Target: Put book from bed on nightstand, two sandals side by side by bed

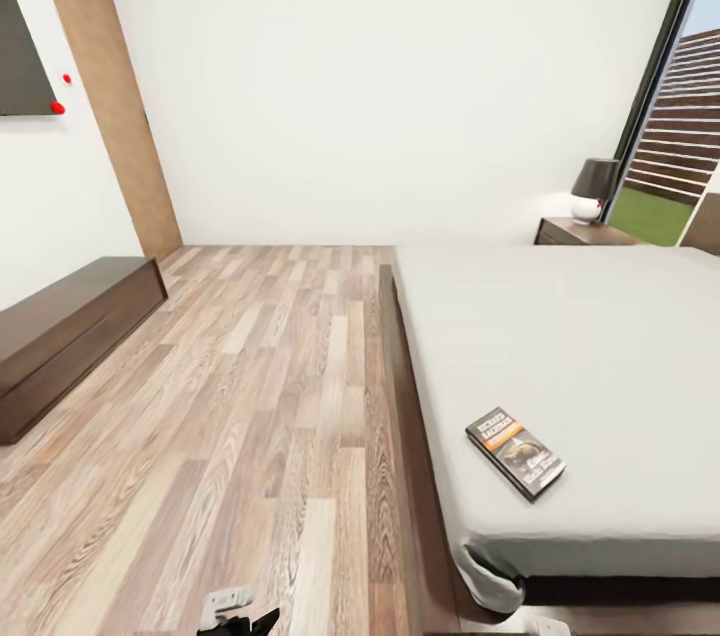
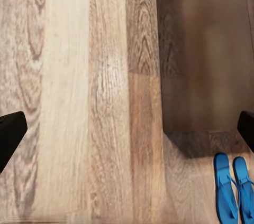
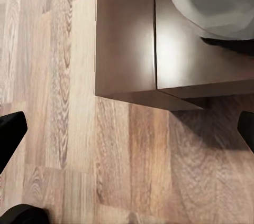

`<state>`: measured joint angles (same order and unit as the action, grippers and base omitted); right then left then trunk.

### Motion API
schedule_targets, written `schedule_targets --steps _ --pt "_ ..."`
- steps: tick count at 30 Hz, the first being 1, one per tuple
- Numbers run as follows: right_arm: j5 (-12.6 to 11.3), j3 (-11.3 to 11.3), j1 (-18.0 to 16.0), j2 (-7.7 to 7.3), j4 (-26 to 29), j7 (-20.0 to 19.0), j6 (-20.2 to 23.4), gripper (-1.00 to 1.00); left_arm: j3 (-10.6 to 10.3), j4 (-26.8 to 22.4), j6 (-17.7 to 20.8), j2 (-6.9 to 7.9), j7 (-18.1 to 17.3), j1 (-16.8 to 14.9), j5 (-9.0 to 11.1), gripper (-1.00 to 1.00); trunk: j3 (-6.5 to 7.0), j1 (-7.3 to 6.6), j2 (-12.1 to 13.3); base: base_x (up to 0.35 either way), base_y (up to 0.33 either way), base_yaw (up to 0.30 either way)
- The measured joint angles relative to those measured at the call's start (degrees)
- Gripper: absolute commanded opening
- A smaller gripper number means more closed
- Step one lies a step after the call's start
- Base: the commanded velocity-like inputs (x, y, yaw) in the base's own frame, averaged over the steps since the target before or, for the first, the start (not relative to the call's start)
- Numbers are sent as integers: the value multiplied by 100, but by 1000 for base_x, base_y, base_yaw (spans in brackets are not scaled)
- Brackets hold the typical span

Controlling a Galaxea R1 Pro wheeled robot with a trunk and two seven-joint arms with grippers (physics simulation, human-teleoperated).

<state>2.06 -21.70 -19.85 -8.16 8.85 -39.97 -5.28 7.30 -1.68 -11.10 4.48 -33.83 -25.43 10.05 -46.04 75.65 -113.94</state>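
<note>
The bed [image 1: 600, 336] takes up the right side of the room, a low dark brown frame under a plain pale mattress, and the book [image 1: 515, 452] lies flat on the mattress near the foot corner, dark cover up with its orange band and white lettering showing, well in from the edge and touched by nothing. Beyond the far end of the bed, against the white wall by the window, stands the nightstand [image 1: 583, 233] with a lamp [image 1: 594, 188] on its top. Across the wooden floor [image 1: 250, 396] a long low cabinet [image 1: 70, 331] runs along the left wall. At the bottom edge of the head view a bit of the robot's arm [image 1: 235, 611] pokes in. The left gripper [image 2: 127, 131] hangs over the floorboards with its fingers spread wide, one dark fingertip at each side of the wrist picture, holding nothing; just past the corner of the dark bed frame the two sandals [image 2: 235, 189] lie close together, parallel on the floor, bright blue. The right gripper [image 3: 127, 129] is likewise spread wide and empty, hanging above the floor beside the bed's frame corner [image 3: 143, 49], where the rumpled mattress cover [image 3: 211, 2] droops over the wood.
</note>
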Motion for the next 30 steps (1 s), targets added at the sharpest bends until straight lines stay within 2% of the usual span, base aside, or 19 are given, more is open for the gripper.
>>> schedule_targets --steps 30 --pt "5 -1 1 0 0 0 0 100 0 0 0 0 0 0 0 100 -79 0 0 0 0 281"
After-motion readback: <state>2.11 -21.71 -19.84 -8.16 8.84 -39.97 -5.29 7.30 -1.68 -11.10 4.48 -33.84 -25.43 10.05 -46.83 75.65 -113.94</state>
